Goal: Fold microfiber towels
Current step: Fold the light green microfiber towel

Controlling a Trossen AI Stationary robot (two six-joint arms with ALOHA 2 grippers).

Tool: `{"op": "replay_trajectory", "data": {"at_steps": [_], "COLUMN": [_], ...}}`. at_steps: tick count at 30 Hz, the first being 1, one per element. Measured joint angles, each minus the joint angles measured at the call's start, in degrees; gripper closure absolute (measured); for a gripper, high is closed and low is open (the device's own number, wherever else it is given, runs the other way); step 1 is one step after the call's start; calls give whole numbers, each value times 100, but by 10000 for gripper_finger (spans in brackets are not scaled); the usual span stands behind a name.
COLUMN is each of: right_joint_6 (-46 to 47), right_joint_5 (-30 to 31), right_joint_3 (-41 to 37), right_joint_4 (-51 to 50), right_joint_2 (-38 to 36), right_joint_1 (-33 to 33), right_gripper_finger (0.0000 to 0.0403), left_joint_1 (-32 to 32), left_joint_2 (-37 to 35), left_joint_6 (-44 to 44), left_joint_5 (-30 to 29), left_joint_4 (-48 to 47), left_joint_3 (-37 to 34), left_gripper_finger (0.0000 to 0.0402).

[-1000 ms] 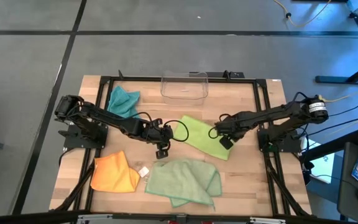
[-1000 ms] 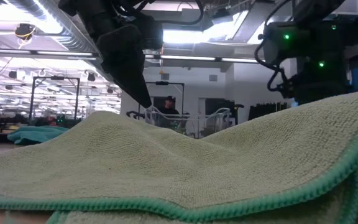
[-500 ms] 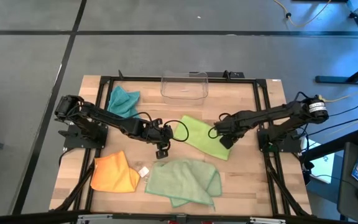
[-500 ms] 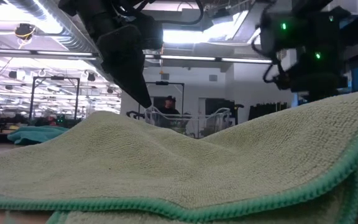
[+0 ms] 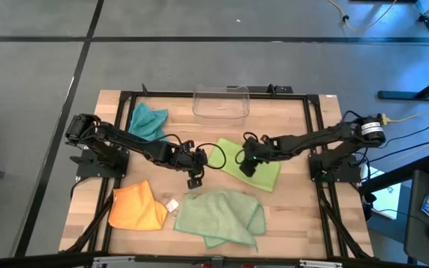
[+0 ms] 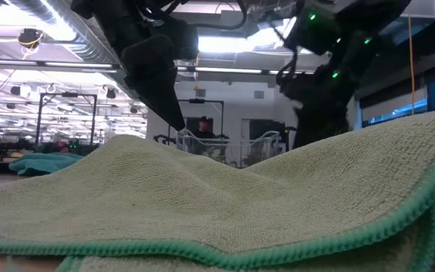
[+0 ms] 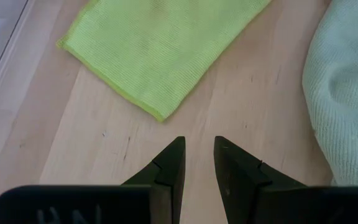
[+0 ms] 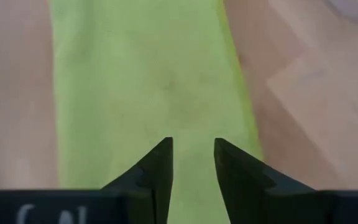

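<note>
In the high view, a pale wooden table framed in black rails carries four microfiber cloths: a crumpled teal cloth at the far left, a folded orange cloth at the near left, a larger pale sage green cloth rumpled at the near middle, and a lime green cloth lying flat at the centre right. A clear plastic bin stands at the far edge, and a small white tag lies between the orange and sage cloths. The left gripper hangs over bare wood just beside the lime cloth's left end; the right gripper sits over the middle of the lime cloth. In the low view, the sage cloth fills the foreground with its green stitched hem, both dark arms come down behind it, the teal cloth shows at far left, and a person stands in the room beyond. In the left wrist view, the left gripper has its two fingers slightly apart with nothing between them, above wood, with a corner of the lime cloth ahead and the sage cloth at the side. In the right wrist view, the right gripper likewise shows a narrow gap between its fingers, empty, directly over the lime cloth.
</note>
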Motion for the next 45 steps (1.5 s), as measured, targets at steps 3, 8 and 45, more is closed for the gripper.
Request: {"op": "replay_trajectory", "data": {"at_steps": [3, 8, 45], "right_joint_6": [-275, -563, -2566], "right_joint_5": [23, 19, -57], "right_joint_3": [0, -7, 1132], "right_joint_4": [238, 239, 955], "right_joint_2": [256, 562, 1837], "right_joint_1": [-166, -355, -526], "right_gripper_finger": [287, 287, 287], "left_joint_1": [0, -65, -1174], "left_joint_2": [0, 0, -1998], "left_joint_6": [-7, -294, -1508], "left_joint_5": [-2, -93, -3053], "left_joint_4": [-2, -29, -2930], "left_joint_3": [0, 0, 671], "left_gripper_finger": [324, 324, 324]}}
